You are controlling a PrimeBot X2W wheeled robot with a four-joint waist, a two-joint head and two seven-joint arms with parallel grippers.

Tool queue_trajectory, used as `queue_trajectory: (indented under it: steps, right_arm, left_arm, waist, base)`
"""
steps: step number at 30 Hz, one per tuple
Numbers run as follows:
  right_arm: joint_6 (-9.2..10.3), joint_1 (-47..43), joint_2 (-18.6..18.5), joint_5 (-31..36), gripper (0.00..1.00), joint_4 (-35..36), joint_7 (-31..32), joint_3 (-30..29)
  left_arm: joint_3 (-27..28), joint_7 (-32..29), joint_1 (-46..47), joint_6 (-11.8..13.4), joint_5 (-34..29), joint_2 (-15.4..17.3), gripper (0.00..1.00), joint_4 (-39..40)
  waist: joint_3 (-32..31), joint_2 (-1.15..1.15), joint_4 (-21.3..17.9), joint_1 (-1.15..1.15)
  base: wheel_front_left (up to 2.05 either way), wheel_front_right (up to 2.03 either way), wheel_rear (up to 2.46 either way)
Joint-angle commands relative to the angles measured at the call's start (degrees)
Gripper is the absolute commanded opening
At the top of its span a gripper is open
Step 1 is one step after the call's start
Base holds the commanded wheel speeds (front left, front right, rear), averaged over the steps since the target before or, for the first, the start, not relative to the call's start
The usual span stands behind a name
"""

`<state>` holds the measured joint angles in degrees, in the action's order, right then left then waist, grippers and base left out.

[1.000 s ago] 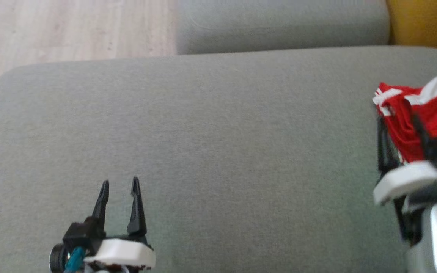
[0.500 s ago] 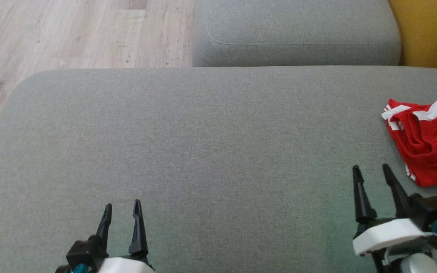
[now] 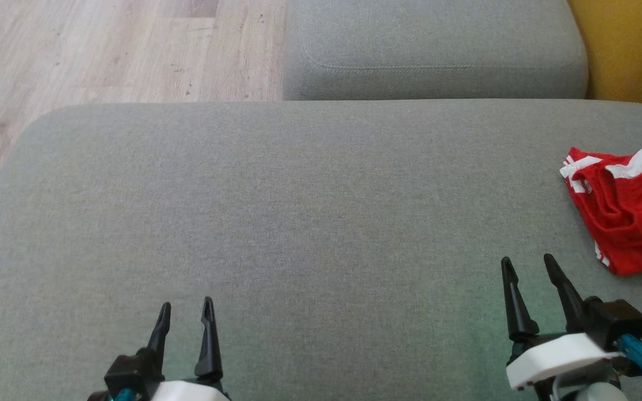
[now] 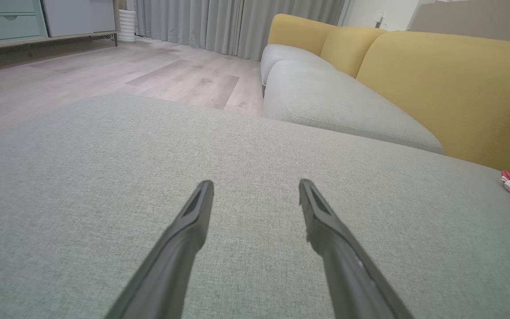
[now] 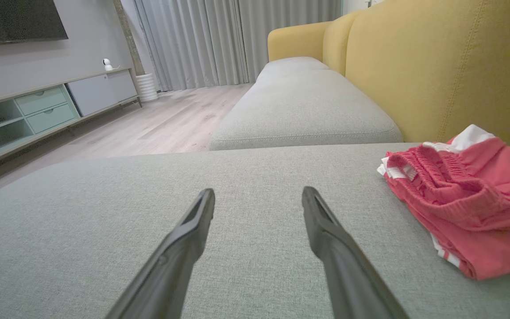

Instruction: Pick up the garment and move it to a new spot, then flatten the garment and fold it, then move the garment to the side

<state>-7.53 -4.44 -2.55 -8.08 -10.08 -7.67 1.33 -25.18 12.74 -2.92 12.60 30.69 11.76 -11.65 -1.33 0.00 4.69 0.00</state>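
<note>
The grey cushion [image 3: 298,223] carries the red garment [image 3: 627,217] bunched at its right side, and my right claw [image 3: 526,259], on it a second ago, now hangs released near it. Leftward the cushion runs open to its rounded edge, my left claw [image 3: 187,302] released too.

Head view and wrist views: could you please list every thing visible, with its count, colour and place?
garment: one, red with white trim, right edge of near cushion
near cushion: one, grey, under both pincers
far cushion: one, grey, beyond the near cushion
backrest: one, yellow, behind the garment
floor: one, pale wood, left of the cushions
curtains: one set, grey, far wall
left pincer: one, black, open, empty, lower left
right pincer: one, black, open, empty, beside garment, apart
</note>
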Motion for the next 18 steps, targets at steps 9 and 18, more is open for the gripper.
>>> queue_trajectory:
  steps: [9, 18]
  right_arm:
    - [0.00, -0.03, 0.01, -0.10, 0.00, -1.20, 0.05, 0.44]
    - [0.00, 0.22, -0.22, -5.42, 0.00, -2.78, 0.68, 0.28]
  left_arm:
    - [-0.64, -0.16, 0.03, 0.46, -0.30, -0.10, 0.00, -1.01]
    - [1.00, -1.18, 0.01, -0.69, 3.53, -0.60, 0.00, -2.29]
  waist:
    - [0.14, 0.00, -0.13, 0.00]
    - [0.23, 0.00, -0.41, 0.00]
  base:
    - [0.00, 0.00, 0.00]
    - [0.00, 0.00, 0.00]
